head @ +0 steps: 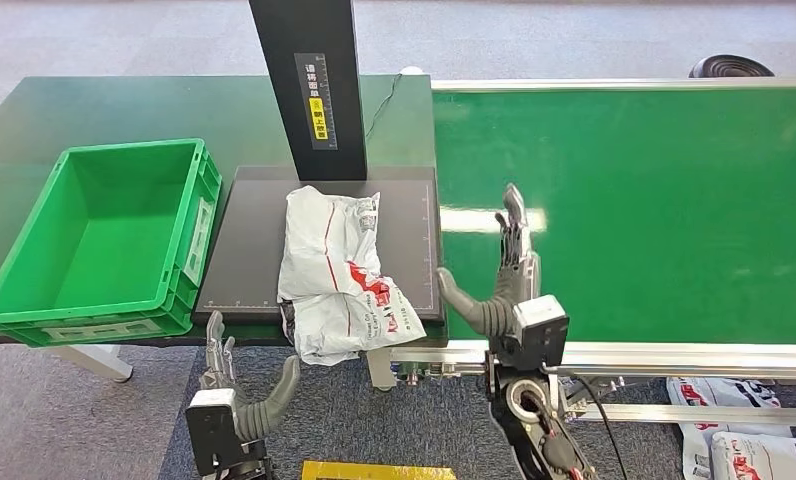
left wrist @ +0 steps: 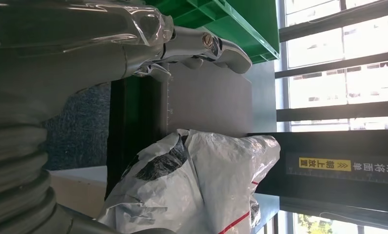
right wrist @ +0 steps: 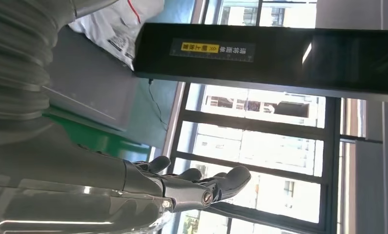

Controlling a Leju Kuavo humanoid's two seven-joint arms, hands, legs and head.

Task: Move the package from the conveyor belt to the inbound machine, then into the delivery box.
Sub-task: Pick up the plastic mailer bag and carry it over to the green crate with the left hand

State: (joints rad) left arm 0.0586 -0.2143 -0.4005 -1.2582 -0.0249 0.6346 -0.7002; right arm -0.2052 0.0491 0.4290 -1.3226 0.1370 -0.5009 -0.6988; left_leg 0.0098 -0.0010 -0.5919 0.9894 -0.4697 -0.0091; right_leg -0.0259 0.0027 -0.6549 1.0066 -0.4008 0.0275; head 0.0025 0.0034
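Observation:
A white plastic package (head: 337, 275) with red print lies crumpled on the dark platform of the inbound machine (head: 251, 240), its near end hanging over the front edge. The left wrist view has the package (left wrist: 206, 190) close up. My right hand (head: 501, 280) is raised over the green conveyor belt (head: 654, 200), just right of the platform, fingers straight and apart, holding nothing; in its wrist view the right hand (right wrist: 192, 187) is likewise bare. My left hand (head: 236, 385) hangs below the table's front edge, fingers apart and empty, near the platform's front left corner (left wrist: 192, 53).
An empty green delivery box (head: 104, 240) stands left of the platform. The machine's black post (head: 309, 85) rises behind the package. More white packages (head: 744, 440) lie on the floor at the lower right, under the conveyor frame.

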